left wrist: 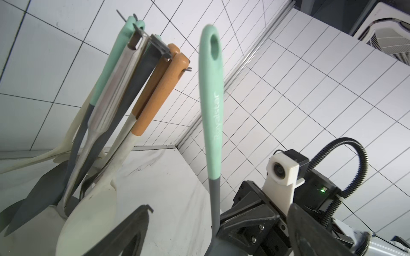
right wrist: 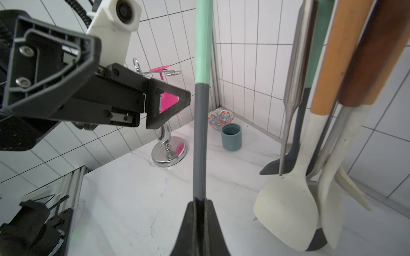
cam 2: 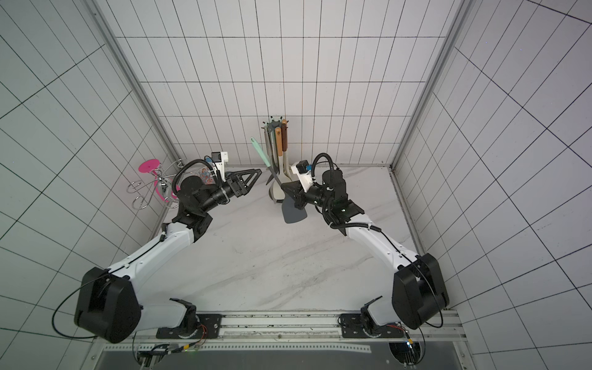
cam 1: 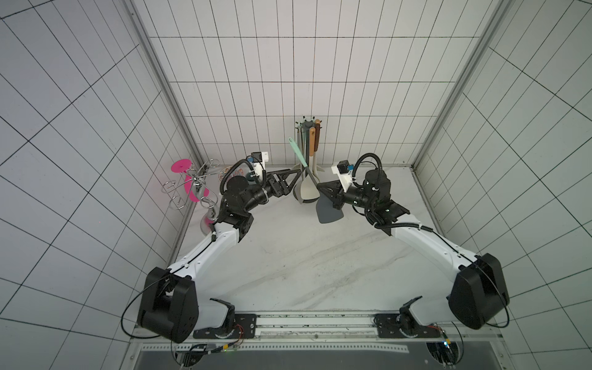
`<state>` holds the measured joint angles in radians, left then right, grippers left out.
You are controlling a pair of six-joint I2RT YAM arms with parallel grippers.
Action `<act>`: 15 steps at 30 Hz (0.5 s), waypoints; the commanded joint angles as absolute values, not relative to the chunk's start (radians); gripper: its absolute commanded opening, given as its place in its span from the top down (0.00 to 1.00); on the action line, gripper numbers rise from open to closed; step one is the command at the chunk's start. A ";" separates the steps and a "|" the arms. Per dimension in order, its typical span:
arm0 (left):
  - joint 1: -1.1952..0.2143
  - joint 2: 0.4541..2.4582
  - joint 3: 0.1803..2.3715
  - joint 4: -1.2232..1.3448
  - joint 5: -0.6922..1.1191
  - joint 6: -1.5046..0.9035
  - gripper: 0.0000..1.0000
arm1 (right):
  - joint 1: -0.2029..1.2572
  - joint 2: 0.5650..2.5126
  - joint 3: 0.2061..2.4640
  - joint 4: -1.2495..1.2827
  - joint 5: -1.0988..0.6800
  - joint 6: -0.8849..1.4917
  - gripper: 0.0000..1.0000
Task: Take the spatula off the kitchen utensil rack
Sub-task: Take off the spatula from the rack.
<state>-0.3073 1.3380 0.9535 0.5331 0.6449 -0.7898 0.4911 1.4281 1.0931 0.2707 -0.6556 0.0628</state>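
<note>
The right gripper (right wrist: 199, 207) is pinched tight on the spatula (left wrist: 210, 99). It holds the thin grey part of the stick. The long mint handle goes up above the grip. The flat grey blade (cam 1: 330, 213) hangs below the grip.

The hole at the top of the handle is not on any hook. So the spatula looks to be off the kitchen utensil rack (cam 1: 308, 123). The rack stands just beside the right gripper, a bit past its tips. The other utensils (right wrist: 295, 181) hang there, near the held spatula.

The left gripper (cam 1: 296, 175) is open wide and holds nothing. It faces the right gripper. In the left wrist view the grey stick stands between its fingers, but they do not squeeze it.

What could go wrong? The grip is on a thin, smooth stick, so the spatula could turn or slip down. If the right arm moves sideways, the stick could bump an open left finger. If it tips toward the rack, the handle could knock the hanging utensils or catch a hook.
</note>
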 commanded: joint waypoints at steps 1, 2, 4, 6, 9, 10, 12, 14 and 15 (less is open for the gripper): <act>-0.275 1.331 0.985 0.605 0.749 -0.842 0.02 | 0.497 1.398 1.081 0.242 -0.802 0.066 1.00; -0.267 1.332 0.986 0.612 0.760 -0.854 0.03 | 0.500 1.396 1.075 0.242 -0.821 0.070 1.00; -0.247 1.336 0.985 0.640 0.786 -0.882 0.07 | 0.505 1.394 1.065 0.229 -0.858 0.076 1.00; -0.228 1.341 0.983 0.670 0.805 -0.911 0.13 | 0.509 1.390 1.057 0.221 -0.885 0.083 1.00; -0.214 1.348 0.980 0.713 0.825 -0.944 0.19 | 0.512 1.381 1.034 0.234 -0.923 0.105 1.00; -0.213 1.350 0.979 0.727 0.831 -0.952 0.22 | 0.512 1.377 1.026 0.245 -0.940 0.117 1.00; -0.213 1.357 0.974 0.768 0.848 -0.978 0.32 | 0.515 1.376 1.019 0.249 -0.963 0.136 1.00; -0.213 1.362 0.964 0.816 0.864 -1.007 0.45 | 0.518 1.377 1.014 0.249 -0.975 0.145 1.00; -0.213 1.363 0.958 0.836 0.870 -1.019 0.51 | 0.519 1.377 1.012 0.248 -0.978 0.149 1.00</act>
<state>-0.2142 1.3510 0.9588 0.7311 0.8242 -0.9535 0.5068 1.4052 1.0645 0.2211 -0.9123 0.1310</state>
